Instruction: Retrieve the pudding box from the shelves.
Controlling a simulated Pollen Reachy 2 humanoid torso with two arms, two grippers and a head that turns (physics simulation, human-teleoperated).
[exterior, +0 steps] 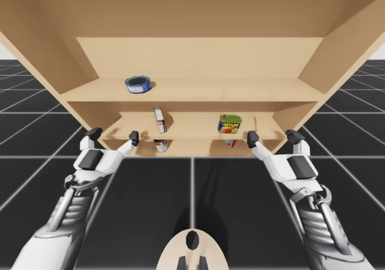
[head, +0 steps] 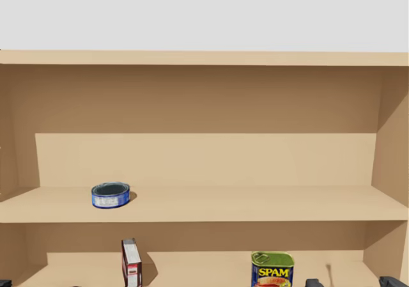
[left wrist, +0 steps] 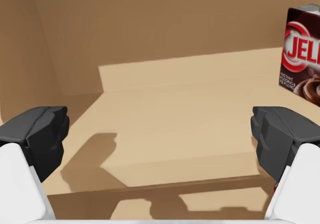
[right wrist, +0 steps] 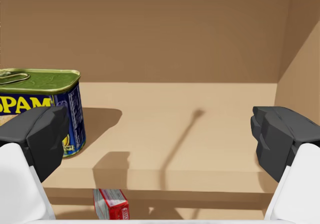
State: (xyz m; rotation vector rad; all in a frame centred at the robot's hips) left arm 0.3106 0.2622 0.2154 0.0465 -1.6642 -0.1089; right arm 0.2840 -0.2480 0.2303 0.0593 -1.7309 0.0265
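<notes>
- So, the step in hand is the reach: the grasp has not yet begun, and the pudding box [exterior: 159,119] is untouched.
- It stands upright on a narrow edge on the middle shelf [exterior: 192,125], left of centre, with bare board all around it.
- My left hand [exterior: 113,136] hovers at the front lip of that shelf with its fingers spread wide and nothing between them.
- In the left wrist view the box is ahead of the hand and off to one side, outside the line of the fingers, not between them.
- My right hand [exterior: 274,139] hangs at the same lip further right, likewise spread and holding nothing. It is well apart from the box.
- A blue can with a green top [exterior: 229,125] stands on the same shelf, ahead of the right hand and beside one finger.
- A blue round tin [exterior: 138,84] sits on the upper shelf, and a small red box [right wrist: 111,204] lies below the middle board. Neither is wanted.
- I judge the left hand the natural one for the job, being nearer.
- The next move calls for shifting it sideways toward the middle until the box lies between the fingers, then going in over the board.
- The box is thin and tall, so a nudge from one finger could tip it. Both fingers should meet its broad faces together.
</notes>
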